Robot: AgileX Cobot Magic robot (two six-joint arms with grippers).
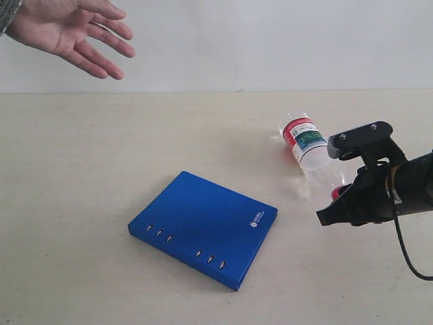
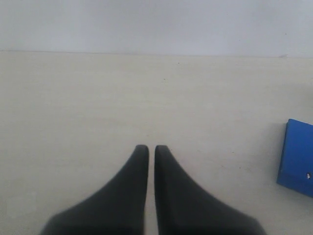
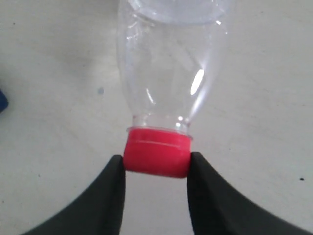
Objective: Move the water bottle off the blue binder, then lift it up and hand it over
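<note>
Pale beige counter (image 1: 81, 203) fills the scene, with a plain white wall (image 1: 270, 40) behind it. The blue binder (image 1: 203, 227) lies flat near the middle. The water bottle (image 1: 308, 145) lies on its side on the counter, apart from the binder, to its right in the exterior view. An open human hand (image 1: 64, 30) reaches in at the upper left. The right tool (image 3: 156, 159) is pinching the bottle's red cap (image 3: 156, 147) from both sides. The left tool (image 2: 151, 149) is pressed together over bare counter, holding nothing.
</note>
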